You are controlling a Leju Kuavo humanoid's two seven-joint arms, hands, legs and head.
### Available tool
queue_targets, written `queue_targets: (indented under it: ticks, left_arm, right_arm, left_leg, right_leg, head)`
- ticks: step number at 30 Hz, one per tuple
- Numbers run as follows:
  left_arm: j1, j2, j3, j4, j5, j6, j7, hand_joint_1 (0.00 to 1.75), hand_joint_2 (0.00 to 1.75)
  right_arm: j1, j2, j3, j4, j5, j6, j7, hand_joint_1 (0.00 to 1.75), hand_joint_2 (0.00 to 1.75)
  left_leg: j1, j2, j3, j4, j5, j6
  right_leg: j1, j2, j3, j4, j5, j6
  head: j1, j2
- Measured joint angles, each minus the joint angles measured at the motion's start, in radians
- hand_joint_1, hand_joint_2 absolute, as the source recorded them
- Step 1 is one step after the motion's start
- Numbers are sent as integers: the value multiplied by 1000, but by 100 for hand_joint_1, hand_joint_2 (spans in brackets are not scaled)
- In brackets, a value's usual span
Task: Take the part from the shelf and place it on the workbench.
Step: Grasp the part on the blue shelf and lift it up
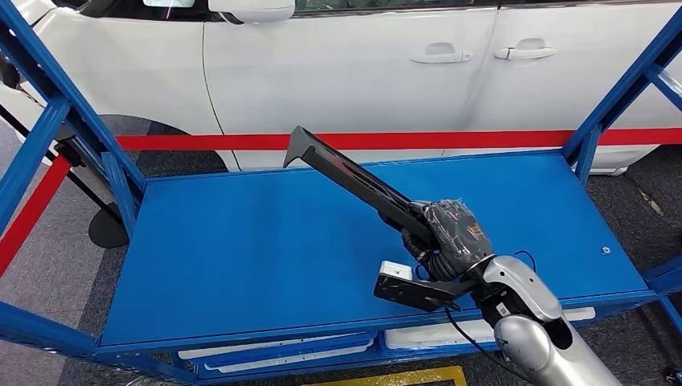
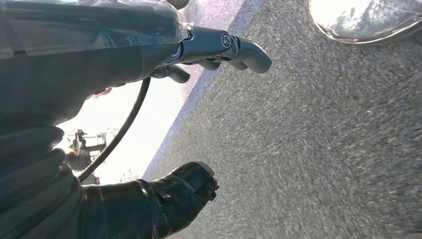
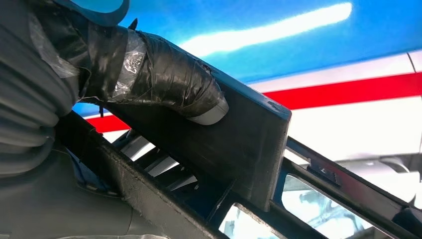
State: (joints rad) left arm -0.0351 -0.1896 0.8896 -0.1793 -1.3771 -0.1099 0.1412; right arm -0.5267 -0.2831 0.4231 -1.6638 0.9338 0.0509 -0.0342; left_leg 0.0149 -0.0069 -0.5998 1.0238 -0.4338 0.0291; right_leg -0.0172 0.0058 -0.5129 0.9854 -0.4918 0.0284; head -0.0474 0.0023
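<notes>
- Standing beyond the right hand (image 1: 450, 233), past the far edge of the shelf (image 1: 241, 241), is a white car (image 1: 346, 72) with a red barrier band (image 1: 201, 141) running in front of it; neither is something the hand should swing toward
- Under the hand lies the blue shelf deck, with blue frame posts (image 1: 591, 133) rising at the corners; the nearest post stands off to the hand's outer side
- Held in the right hand is the part (image 1: 346, 173), a long black piece; from the grip it slants up and away toward the car, its hooked far tip raised off the deck, while the arm's own wrist camera sticks out nearer the robot
- The right hand's fingers are wrapped round the part, and the wrist view shows its thumb (image 3: 164, 82) pressed flat on a panel of the part
- The left hand (image 2: 199, 114) hangs over grey floor, thumb and fingers apart, holding nothing
- The step in hand looks like carrying the part off the shelf; I judge it best to lift until the low end clears the deck, keep the grip firm against the long lever, and draw back before turning so the tip misses the posts and car
</notes>
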Motion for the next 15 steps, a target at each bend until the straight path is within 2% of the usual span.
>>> queue_targets:
  ticks: [2,3,4,6,7,8,9,10,12,13,14,15]
  left_arm:
    - [-1,1,0,0,-5,-2,8,0,175]
    - [-1,2,0,0,-7,-3,11,0,175]
    - [-2,2,0,0,-9,-3,14,0,175]
    - [-3,2,-1,0,-13,-1,18,0,175]
    - [-3,2,-2,0,-15,-1,19,0,175]
    - [-3,3,-2,0,-17,0,20,0,175]
    - [-3,3,-2,0,-19,0,20,0,175]
    - [-3,4,-3,0,-22,0,21,0,175]
    - [-4,5,-4,0,-26,-2,24,0,175]
    - [-5,5,-5,0,-27,-4,26,0,175]
    - [-5,5,-6,0,-27,-5,28,0,175]
    - [-6,5,-8,0,-28,-6,30,0,175]
  right_arm:
    - [0,-6,0,-11,-2,-12,-7,175,175]
    - [-1,-12,-1,-17,0,-17,-9,175,175]
    - [-2,-17,-1,-20,2,-19,-10,175,175]
    - [1,-26,-1,-23,10,-20,-11,175,175]
    - [5,-30,0,-23,14,-20,-11,175,175]
    - [8,-35,0,-22,17,-20,-10,175,175]
    - [11,-39,0,-21,20,-21,-10,175,175]
    - [12,-44,0,-20,23,-21,-9,175,175]
    - [12,-50,1,-18,28,-23,-9,175,175]
    - [11,-52,1,-17,29,-23,-9,175,175]
    - [11,-53,2,-17,30,-24,-9,175,175]
    - [10,-54,3,-16,30,-24,-9,175,175]
  left_leg:
    - [1,2,5,-13,8,11]
    - [4,4,8,-24,14,16]
    - [6,6,10,-33,20,19]
    - [7,8,9,-37,24,23]
    - [7,9,6,-34,24,23]
    - [7,9,3,-31,24,23]
    - [8,9,0,-27,23,22]
    - [10,9,-4,-20,22,19]
    - [12,8,-14,-3,17,6]
    - [12,7,-19,4,16,-2]
    - [11,6,-23,8,18,-11]
    - [10,4,-26,9,22,-19]
  right_leg:
    - [-2,0,3,-5,0,10]
    - [-1,0,-2,8,-13,11]
    - [0,-1,-17,42,-38,11]
    - [-3,-1,-74,166,-109,11]
    - [-4,-1,-105,231,-133,13]
    - [-7,-1,-124,271,-139,16]
    - [-11,-2,-126,273,-124,19]
    - [-16,-3,-109,236,-91,22]
    - [-20,-4,-50,111,-30,26]
    - [-19,-2,-31,69,-13,23]
    - [-16,0,-23,48,-9,18]
    - [-12,2,-27,51,-8,11]
  head:
    - [0,0]
    - [1,0]
    - [1,0]
    - [1,0]
    - [1,0]
    - [1,0]
    - [1,0]
    - [1,0]
    - [1,0]
    - [1,0]
    - [1,0]
    - [0,0]
